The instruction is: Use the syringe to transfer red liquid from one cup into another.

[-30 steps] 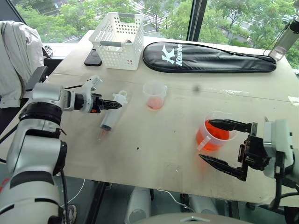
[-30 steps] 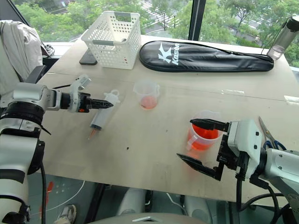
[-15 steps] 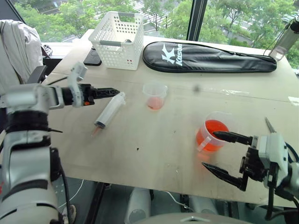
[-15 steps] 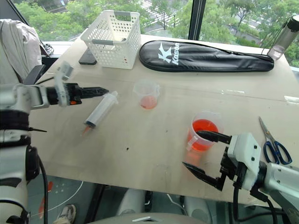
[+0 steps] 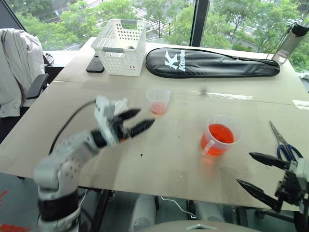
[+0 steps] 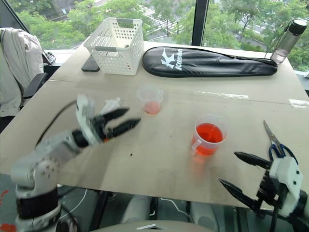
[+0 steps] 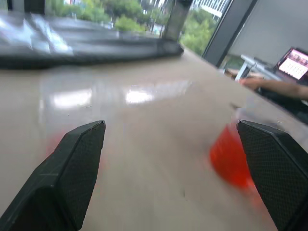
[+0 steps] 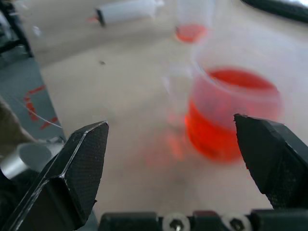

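On the table's left half, the left hand (image 5: 135,123) has let go the syringe (image 8: 126,10); both hands, right hand (image 5: 258,174) included, gape empty, so the transfer looks finished.

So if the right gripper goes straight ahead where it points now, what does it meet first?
Probably the handled cup of red liquid; the open right gripper frames it, though depth is unclear.
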Robot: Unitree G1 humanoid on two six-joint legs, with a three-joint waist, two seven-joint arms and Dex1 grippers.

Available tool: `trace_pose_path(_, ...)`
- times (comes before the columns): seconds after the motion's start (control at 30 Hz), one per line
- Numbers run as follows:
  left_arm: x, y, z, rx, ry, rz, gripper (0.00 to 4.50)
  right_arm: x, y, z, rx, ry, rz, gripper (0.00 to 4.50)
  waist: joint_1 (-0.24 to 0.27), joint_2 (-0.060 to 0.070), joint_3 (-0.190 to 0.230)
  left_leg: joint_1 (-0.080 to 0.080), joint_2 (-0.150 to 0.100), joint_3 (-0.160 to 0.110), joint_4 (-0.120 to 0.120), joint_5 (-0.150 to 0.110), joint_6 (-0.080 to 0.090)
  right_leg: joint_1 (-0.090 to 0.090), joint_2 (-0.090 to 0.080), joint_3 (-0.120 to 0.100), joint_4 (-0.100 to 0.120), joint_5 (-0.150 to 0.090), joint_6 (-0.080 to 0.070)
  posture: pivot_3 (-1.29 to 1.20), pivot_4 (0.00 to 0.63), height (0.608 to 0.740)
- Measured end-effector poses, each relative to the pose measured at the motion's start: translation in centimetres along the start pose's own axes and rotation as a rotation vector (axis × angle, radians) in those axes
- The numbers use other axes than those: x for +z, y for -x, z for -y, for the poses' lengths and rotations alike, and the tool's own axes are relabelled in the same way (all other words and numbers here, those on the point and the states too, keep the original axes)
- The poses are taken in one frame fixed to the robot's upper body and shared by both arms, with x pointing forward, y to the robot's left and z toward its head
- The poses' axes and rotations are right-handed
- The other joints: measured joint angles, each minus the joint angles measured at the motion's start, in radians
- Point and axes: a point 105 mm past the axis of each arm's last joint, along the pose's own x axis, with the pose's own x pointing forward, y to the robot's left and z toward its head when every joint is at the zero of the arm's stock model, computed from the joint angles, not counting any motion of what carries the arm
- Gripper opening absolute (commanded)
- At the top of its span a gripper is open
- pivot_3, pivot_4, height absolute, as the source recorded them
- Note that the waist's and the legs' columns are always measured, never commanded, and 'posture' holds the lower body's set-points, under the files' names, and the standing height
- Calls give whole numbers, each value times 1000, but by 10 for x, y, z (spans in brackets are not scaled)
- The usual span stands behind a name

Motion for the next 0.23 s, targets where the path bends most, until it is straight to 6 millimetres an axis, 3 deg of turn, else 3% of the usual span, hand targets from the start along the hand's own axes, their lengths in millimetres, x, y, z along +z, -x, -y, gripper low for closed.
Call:
trace_pose_path(0.17, -35, 33, -4, 58, -43, -102, 4457, -23, 18, 9, -73, -12, -51, 4500, 0, 1, -1, 2, 1, -2, -2, -3, -5, -2, -10, 1, 0, -3, 3, 0, 150, 724)
trace_pose_path(0.23, -40, 39, -6, 70, -66, -107, 4457, -28, 22, 12, -88, -16, -63, 4500, 3, 2, -1, 2, 0, -1, -3, -3, -5, -2, -15, -1, -1, -3, 3, 0, 150, 724)
